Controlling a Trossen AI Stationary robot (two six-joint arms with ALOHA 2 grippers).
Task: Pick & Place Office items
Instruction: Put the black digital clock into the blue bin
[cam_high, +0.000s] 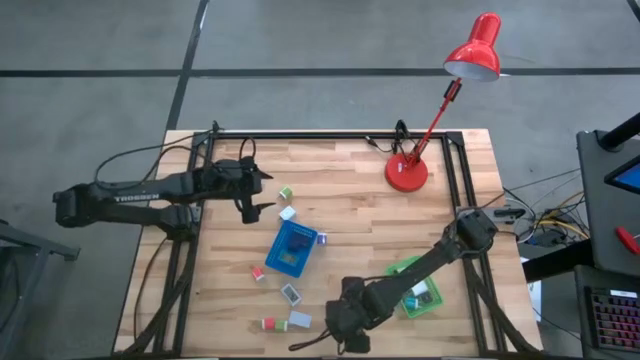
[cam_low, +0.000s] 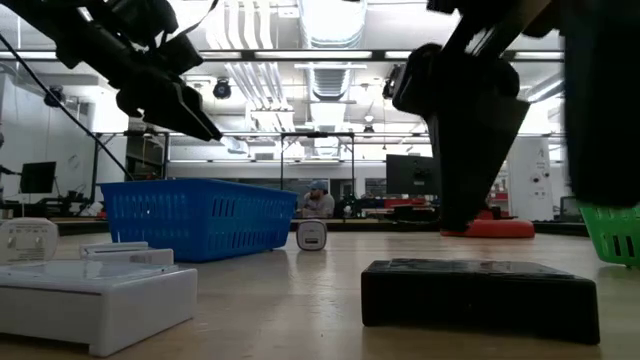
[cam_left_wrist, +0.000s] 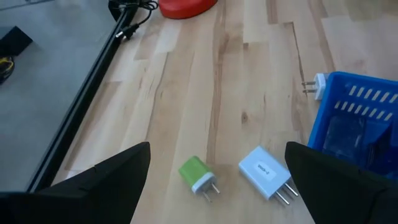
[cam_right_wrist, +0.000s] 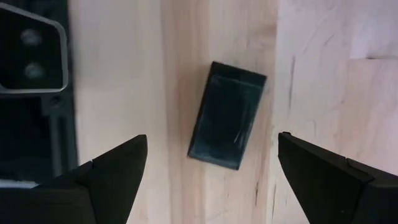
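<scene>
Pale wood-grain table (cam_high: 350, 200) in planked blond strips, framed in black; a red lamp (cam_high: 473, 58) upper right with a round red base; a blue tray (cam_high: 291, 247) with slatted walls at centre; a green tray (cam_high: 418, 290) lower right; a glossy black block (cam_right_wrist: 227, 115); a green plug (cam_left_wrist: 196, 174) beside a white one (cam_left_wrist: 264, 172)

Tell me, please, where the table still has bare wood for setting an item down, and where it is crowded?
Bare wood lies between the red lamp base and the green tray, and along the table's left edge below the left claw. It is crowded around the blue tray, where small chargers and blocks are scattered, and near the front edge by the right claw.
</scene>
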